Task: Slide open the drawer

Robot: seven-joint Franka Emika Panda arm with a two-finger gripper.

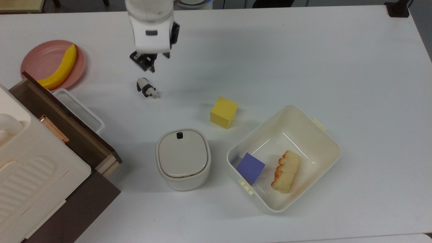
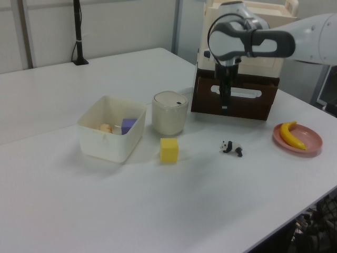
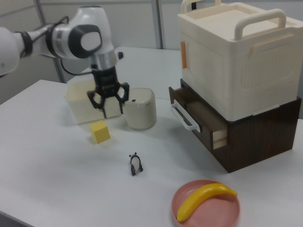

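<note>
White table – panda figurine, yellow cube, lidded pot, open tub, pink plate
</note>
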